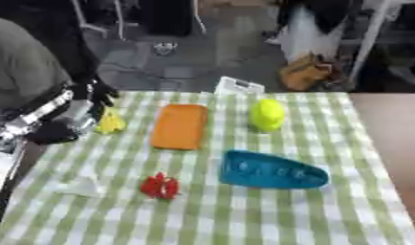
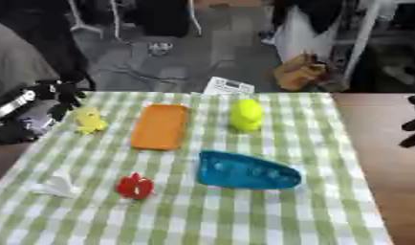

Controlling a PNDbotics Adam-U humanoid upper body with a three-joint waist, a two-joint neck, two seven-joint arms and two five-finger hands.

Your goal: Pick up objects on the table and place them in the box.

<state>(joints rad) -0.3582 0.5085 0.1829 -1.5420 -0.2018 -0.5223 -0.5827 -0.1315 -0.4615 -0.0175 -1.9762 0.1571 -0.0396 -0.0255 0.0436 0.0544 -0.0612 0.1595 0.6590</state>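
My left hand (image 2: 62, 95) hangs over the table's far left corner, fingers spread, just up and left of a small yellow toy (image 2: 90, 120); I cannot tell whether it touches the toy. An orange flat rectangular box (image 1: 179, 127) lies at the middle left. Beside it sit a yellow-green rounded object (image 1: 267, 114), a blue wedge-shaped object (image 1: 274, 171), a small red object (image 1: 160, 186) and a small white object (image 1: 80, 186). Only the dark, spread fingers of my right hand (image 2: 411, 125) show at the right edge, off the cloth.
A green-and-white checked cloth (image 1: 244, 220) covers the table. A white card-like thing (image 1: 238, 86) stands at the far edge. Bare brown tabletop (image 2: 382, 158) runs along the right side. Chairs, bags and floor clutter lie beyond the table.
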